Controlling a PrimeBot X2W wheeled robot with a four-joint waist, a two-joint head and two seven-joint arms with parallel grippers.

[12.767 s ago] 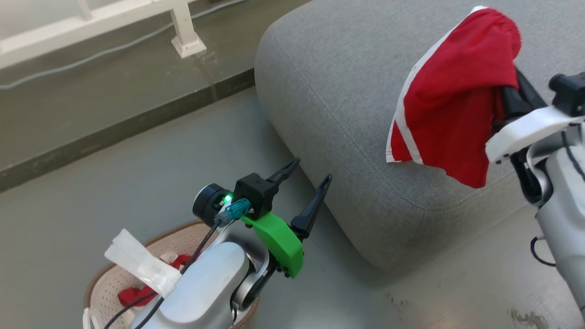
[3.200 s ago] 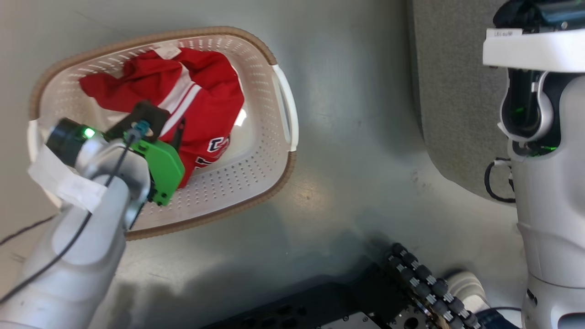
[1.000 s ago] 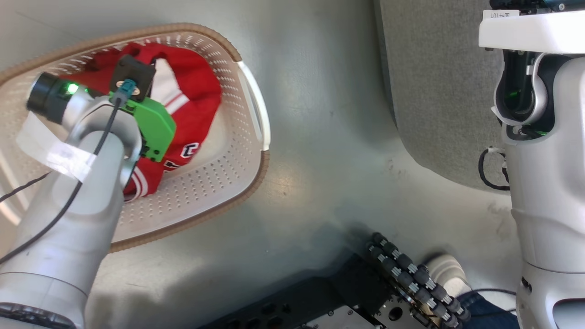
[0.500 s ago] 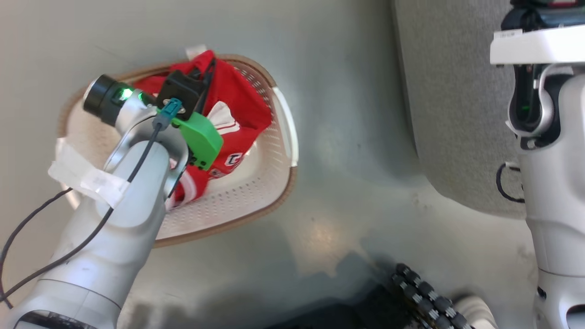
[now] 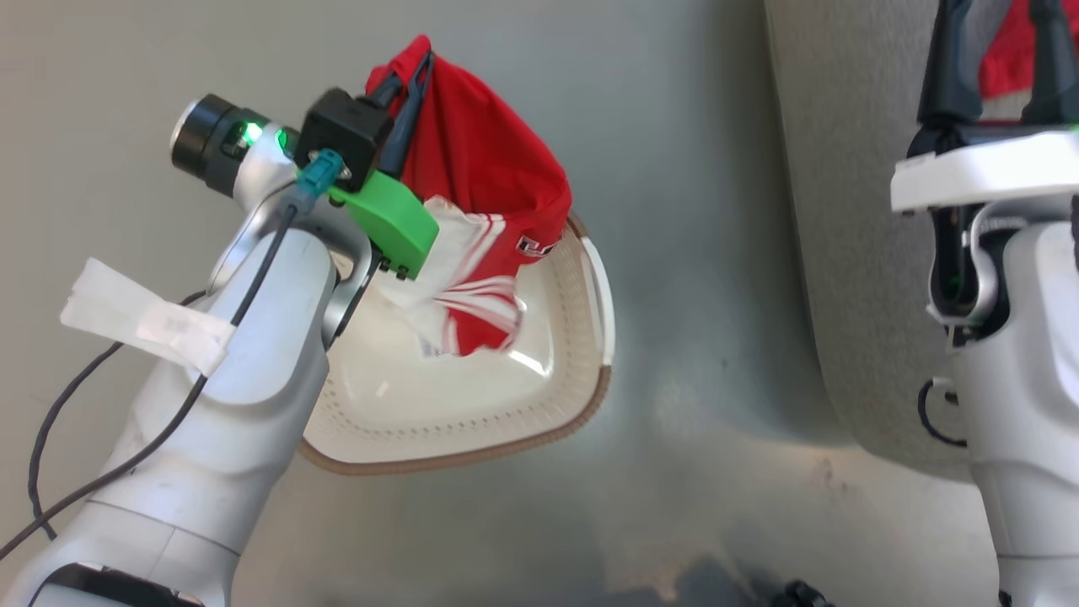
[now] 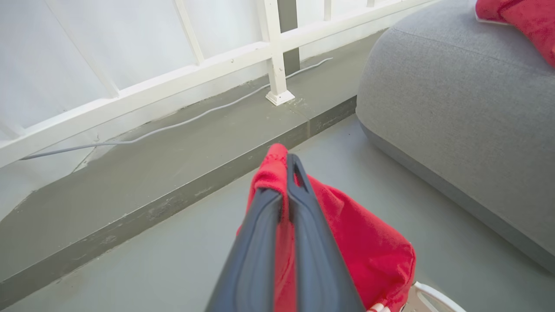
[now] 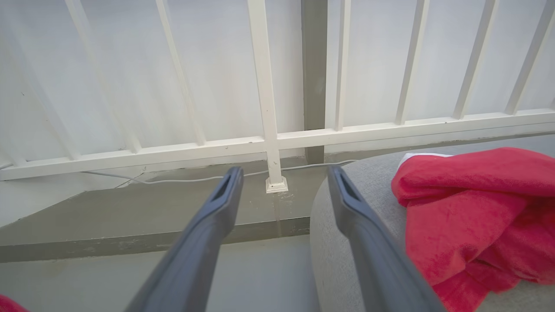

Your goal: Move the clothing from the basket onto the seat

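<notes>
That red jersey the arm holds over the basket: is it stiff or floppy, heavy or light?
Probably floppy: the red jersey sags in folds below the left gripper, which pinches only its top edge. Likely light, since that small pinch carries it above the basket. Hanging free, it may swing.

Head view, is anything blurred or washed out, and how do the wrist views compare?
Head view: the jersey has a smeared hanging hem; the basket floor glares white. Left wrist view: the left pincer looks soft near the lens. Right wrist view: bright backlight washes out the railing.
</notes>
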